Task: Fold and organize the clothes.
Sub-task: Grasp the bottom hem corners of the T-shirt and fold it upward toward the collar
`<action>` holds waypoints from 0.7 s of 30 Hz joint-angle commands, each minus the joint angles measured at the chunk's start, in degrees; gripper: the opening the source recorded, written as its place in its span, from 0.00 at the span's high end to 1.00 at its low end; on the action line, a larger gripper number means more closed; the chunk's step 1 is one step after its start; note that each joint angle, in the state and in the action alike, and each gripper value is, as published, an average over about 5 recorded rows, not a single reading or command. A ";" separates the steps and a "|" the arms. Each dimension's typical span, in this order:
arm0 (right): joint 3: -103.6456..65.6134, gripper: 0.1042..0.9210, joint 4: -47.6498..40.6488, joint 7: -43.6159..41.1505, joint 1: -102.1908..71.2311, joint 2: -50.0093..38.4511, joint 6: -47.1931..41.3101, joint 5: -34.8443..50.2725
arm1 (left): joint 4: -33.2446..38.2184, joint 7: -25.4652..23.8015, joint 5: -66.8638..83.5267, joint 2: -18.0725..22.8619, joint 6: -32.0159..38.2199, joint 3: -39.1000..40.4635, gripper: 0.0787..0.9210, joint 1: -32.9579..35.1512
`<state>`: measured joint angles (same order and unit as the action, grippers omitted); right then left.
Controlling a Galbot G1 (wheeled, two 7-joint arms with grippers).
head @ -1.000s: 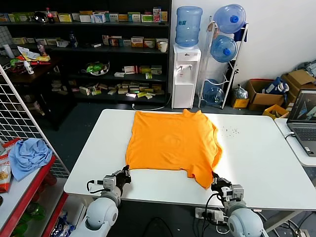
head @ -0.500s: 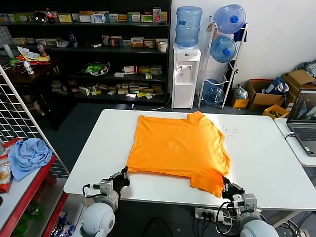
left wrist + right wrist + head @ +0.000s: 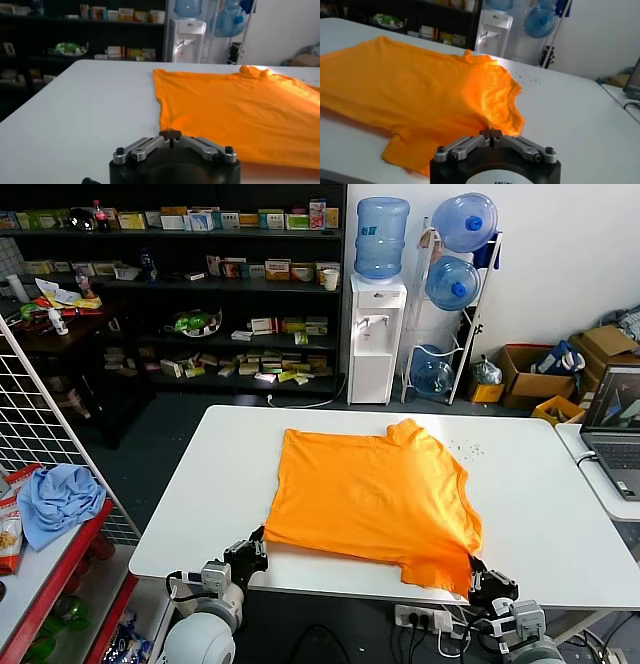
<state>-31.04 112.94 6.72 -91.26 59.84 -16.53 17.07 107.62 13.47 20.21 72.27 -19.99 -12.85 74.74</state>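
Note:
The bright orange T-shirt (image 3: 375, 494) lies spread on the white table (image 3: 200, 484), skewed, with its collar at the right side. No lettering shows. My left gripper (image 3: 257, 539) is at the shirt's near left corner, by the table's front edge. In the left wrist view the left gripper (image 3: 170, 134) is shut on the hem of the shirt (image 3: 240, 115). My right gripper (image 3: 476, 566) is at the near right corner. In the right wrist view the right gripper (image 3: 490, 132) is shut on bunched, lifted fabric of the shirt (image 3: 410, 95).
A light blue cloth (image 3: 55, 494) lies on a red shelf at the left, in front of a wire rack. A laptop (image 3: 615, 434) stands on a second table at the right. A water dispenser (image 3: 378, 334) and shelves stand beyond the table.
Both grippers have pulled back toward the table's front edge, the right one also rightward. The shirt has slid nearer and to the right with them.

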 commanded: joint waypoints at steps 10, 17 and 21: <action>3.19 0.97 -15.01 -4.93 18.62 -6.24 4.63 3.89 | -13.89 -0.39 -1.69 5.12 2.96 0.52 0.99 -13.78; 8.20 0.97 -24.53 -7.22 27.93 -6.39 6.79 4.07 | -19.18 -0.57 -1.82 6.01 3.30 1.17 0.99 -18.56; 11.32 0.97 -29.41 -7.89 32.24 -5.38 6.85 4.51 | -20.72 -0.71 -1.81 6.05 3.32 1.24 0.99 -19.87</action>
<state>-24.48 94.07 0.49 -69.64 54.85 -11.06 20.74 93.84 12.88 18.68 77.67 -17.02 -11.67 61.13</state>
